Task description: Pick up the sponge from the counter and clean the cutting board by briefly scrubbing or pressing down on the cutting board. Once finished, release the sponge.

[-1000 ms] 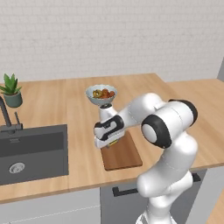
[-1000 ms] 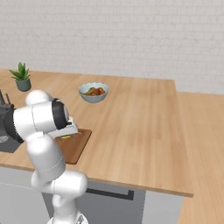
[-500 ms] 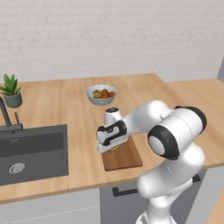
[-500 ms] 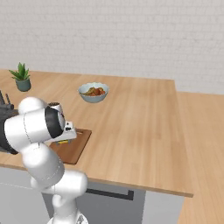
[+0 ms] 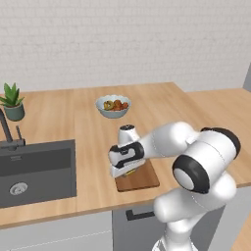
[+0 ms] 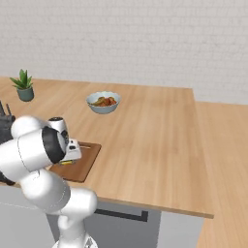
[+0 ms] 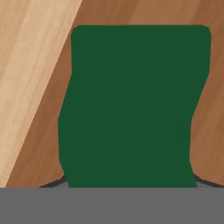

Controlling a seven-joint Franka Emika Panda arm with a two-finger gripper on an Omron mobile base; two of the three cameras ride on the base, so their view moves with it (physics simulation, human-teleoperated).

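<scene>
The sponge (image 7: pixel 135 105) shows its dark green top in the hand view, pinched in at both sides. A sliver of its yellow layer (image 5: pixel 130 171) peeks out under the hand in the left base view. My gripper (image 5: pixel 125 171) is shut on the sponge and holds it down on the reddish-brown cutting board (image 5: pixel 142 179), over the board's left half. In the right base view the cutting board (image 6: pixel 83 162) lies at the counter's front edge, partly hidden by my arm. The light wood counter (image 5: pixel 162 105) spreads all around it.
A bowl of fruit (image 5: pixel 113 105) stands behind the board. The dark sink (image 5: pixel 34 171) with its faucet (image 5: pixel 7 130) lies to the left, and a potted plant (image 5: pixel 12 102) stands at the back left. The counter's front edge runs just below the board.
The hand has come toward the counter's front with the sponge, along the board. The elbow has swung out to the right.
</scene>
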